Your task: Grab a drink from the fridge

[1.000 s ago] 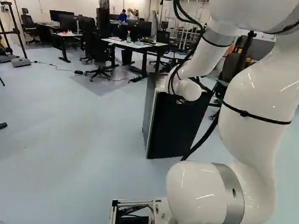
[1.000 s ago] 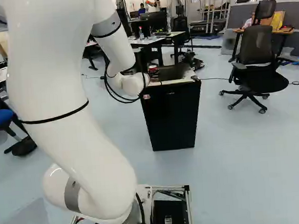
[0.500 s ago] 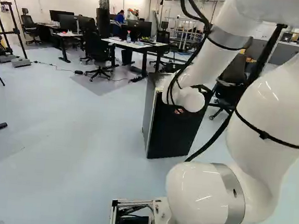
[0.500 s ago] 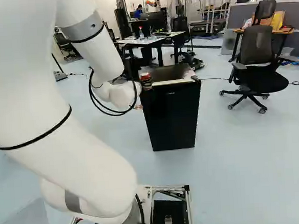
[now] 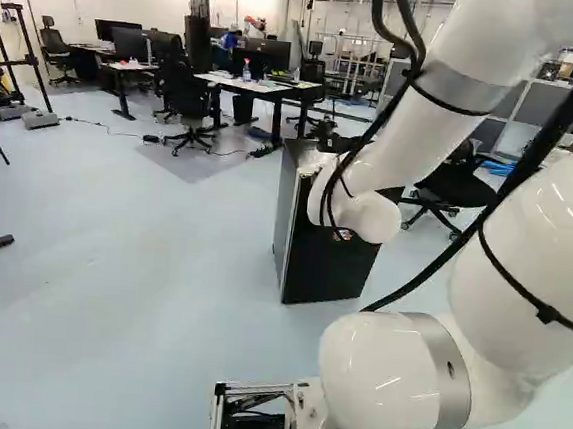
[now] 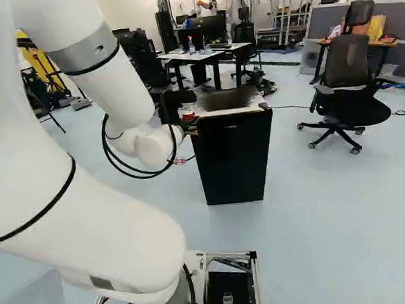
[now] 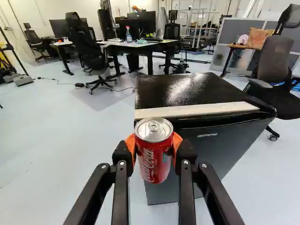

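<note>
Red can held fast in the hand at the fridge's corner

The red can (image 7: pixel 152 161) is upright, lid up, gripped by the hand (image 6: pixel 189 119) with its orange pads (image 7: pixel 131 143) pressing from two sides. In the right base view it is near the left front corner of the black fridge (image 6: pixel 234 157); whether can and fridge touch, I cannot tell. The fridge stands on the floor (image 6: pixel 318 213), its door shut, with a pale strip (image 7: pixel 197 110) along the front edge of its top. The white arm (image 5: pixel 463 89) reaches toward it. At the right of the right base view is a black office chair (image 6: pixel 348 65). Beyond the fridge, a white table (image 6: pixel 189 55) carries a spray bottle (image 6: pixel 191 45).
</note>
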